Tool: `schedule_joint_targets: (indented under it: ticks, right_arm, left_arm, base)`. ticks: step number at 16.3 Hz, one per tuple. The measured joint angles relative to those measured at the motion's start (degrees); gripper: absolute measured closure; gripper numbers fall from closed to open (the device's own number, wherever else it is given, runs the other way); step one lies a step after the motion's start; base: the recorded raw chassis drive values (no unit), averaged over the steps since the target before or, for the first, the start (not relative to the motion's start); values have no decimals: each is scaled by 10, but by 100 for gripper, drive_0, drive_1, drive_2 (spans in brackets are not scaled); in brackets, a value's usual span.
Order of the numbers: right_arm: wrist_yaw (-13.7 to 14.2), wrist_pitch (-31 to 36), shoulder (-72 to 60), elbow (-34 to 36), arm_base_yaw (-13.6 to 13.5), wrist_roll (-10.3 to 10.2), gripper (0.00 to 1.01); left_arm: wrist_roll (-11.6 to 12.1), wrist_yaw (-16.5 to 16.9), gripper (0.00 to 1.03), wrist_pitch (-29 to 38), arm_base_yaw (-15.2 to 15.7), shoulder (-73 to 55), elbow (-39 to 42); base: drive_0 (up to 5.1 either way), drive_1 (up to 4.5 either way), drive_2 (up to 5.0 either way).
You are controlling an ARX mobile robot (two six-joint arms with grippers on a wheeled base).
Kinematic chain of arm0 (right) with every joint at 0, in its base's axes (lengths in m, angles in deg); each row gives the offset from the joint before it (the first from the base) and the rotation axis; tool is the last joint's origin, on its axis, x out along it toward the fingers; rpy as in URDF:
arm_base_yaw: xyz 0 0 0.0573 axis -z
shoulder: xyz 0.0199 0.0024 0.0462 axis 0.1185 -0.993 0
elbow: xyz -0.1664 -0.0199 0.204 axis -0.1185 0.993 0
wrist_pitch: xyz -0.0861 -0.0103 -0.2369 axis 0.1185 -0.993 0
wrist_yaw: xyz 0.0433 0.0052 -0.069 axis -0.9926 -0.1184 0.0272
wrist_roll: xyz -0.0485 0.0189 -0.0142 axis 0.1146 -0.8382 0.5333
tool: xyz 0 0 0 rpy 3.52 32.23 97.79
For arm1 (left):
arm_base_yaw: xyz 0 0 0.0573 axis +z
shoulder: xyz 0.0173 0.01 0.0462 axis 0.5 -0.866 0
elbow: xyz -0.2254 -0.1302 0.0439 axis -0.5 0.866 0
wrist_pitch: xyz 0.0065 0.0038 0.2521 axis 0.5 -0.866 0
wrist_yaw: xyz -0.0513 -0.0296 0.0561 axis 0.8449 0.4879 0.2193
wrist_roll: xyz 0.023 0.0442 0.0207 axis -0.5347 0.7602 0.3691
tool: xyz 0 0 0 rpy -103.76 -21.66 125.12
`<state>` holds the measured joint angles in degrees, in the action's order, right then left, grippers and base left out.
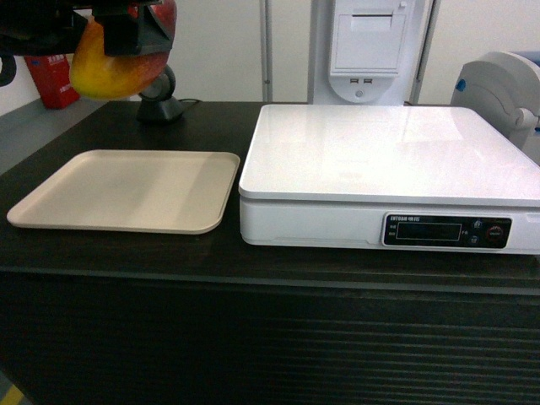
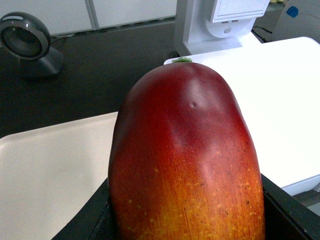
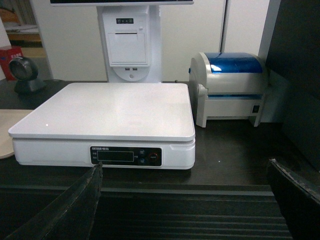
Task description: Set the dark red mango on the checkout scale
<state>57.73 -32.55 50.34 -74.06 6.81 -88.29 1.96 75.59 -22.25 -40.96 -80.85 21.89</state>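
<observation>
This is a shop checkout. A black checkout counter (image 1: 253,270) with a ribbed front carries a white weighing scale (image 1: 388,181) with a display strip, a beige tray (image 1: 126,190) and a stand-mounted barcode scanner (image 3: 22,75). Behind stands a white terminal post with a receipt printer slot (image 3: 129,42), and beside the scale a blue-lidded label printer (image 3: 232,87).

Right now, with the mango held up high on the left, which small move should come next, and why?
Probably carry the left pincer to the right, toward the scale. It is shut on the dark red mango, which hangs above the far left of the checkout, nearer the beige tray than the scale's white top. Lowering here would likely put it on the tray.
</observation>
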Motion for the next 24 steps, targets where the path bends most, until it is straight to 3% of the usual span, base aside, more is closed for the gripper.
schedule_joint_targets:
  ticks: [3,6,14,17,20,24]
  right_arm:
    - [0,0,0,0,0,0,3]
    - [0,0,0,0,0,0,3]
    - [0,0,0,0,0,0,3]
    - [0,0,0,0,0,0,3]
    - [0,0,0,0,0,0,3]
    - [0,0,0,0,0,0,3]
  left_arm:
    - [2,9,42,-1,-12,0,-3]
    - [1,18,42,-16,-37,-66,-73]
    - [31,35,43,-158,-138,-309,-393]
    - [38,52,43,-176,-149,-348,-445]
    - [60,80,43,-199,-154,-385,-481]
    - [61,90,43,-214,-153,-429,-511]
  base:
    - [0,0,0]
    - [0,0,0]
    - [0,0,0]
    - [0,0,0]
    - [0,0,0]
    - [0,0,0]
